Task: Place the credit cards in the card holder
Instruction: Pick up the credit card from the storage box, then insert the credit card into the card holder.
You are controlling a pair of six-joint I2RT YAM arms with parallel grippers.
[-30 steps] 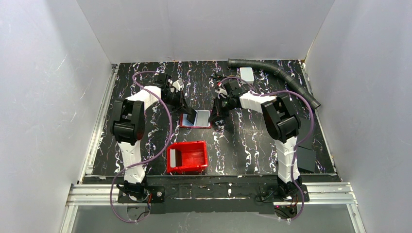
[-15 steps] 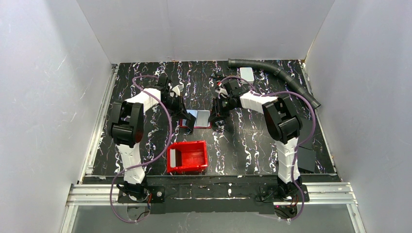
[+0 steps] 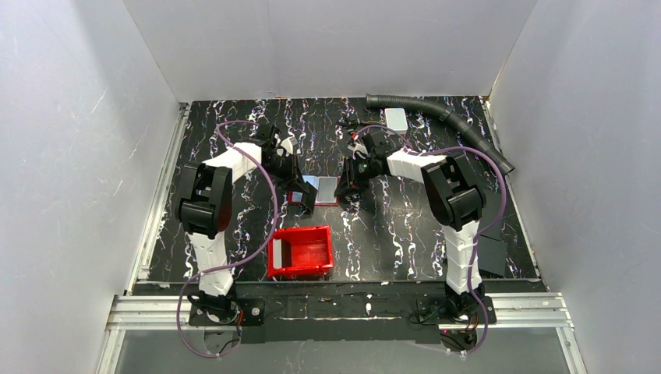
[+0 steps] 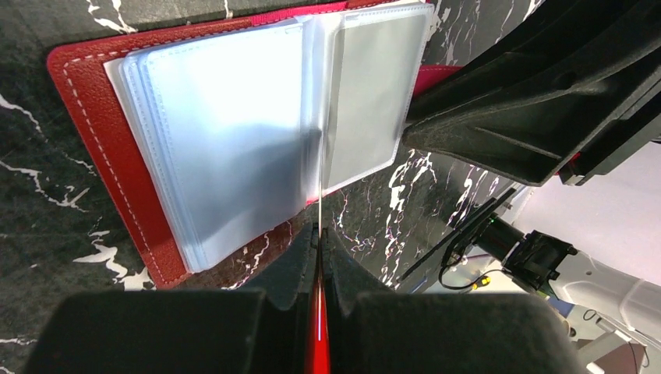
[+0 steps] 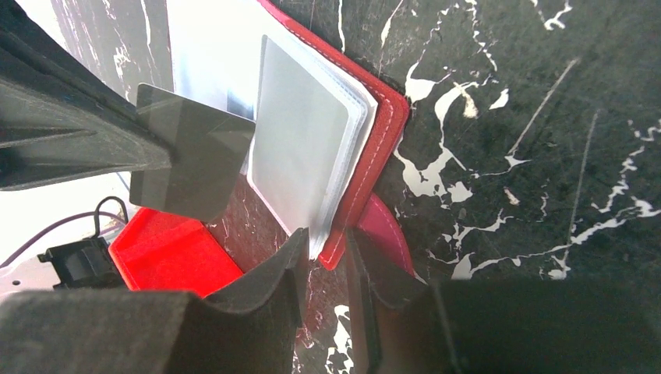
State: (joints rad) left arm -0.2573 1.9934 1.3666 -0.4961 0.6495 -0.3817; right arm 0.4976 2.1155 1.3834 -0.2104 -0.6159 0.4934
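**Card pinched in the left gripper, card holder lying open mid-table**

So the card holder point(image 3: 328, 189) is flat on the black marbled table point(image 3: 390, 226), pretty much in the middle and just on the far side of the red bin point(image 3: 300, 251). It's spread wide open. You can see the dark red cover with pale stitching, plus a stack of clear plastic sleeves point(image 4: 234, 140) fanned out on both halves. A little red snap tab point(image 5: 387, 234) sticks out from its right edge.

The left gripper point(image 4: 319, 234) is clamped tight on one card point(image 5: 195, 164). It holds the card on edge, over the left part of the card holder. From the left wrist camera the card is just a thin line that runs up to about where the sleeves fold. I can't tell whether its edge actually touches a sleeve or just hangs above.

The right gripper point(image 5: 323, 241) is at the right side of the card holder. Its jaws stand a bit apart, with a corner of the sleeves and cover sitting in the gap. Whether it's really pinching that corner or only straddling it, I honestly can't say from these views.

Other stuff on the table: a small white box point(image 3: 396, 118) at the far edge, a ribbed grey hose point(image 3: 444, 115) curving along the far right, and some black sheets point(image 3: 491, 253) at the near right.
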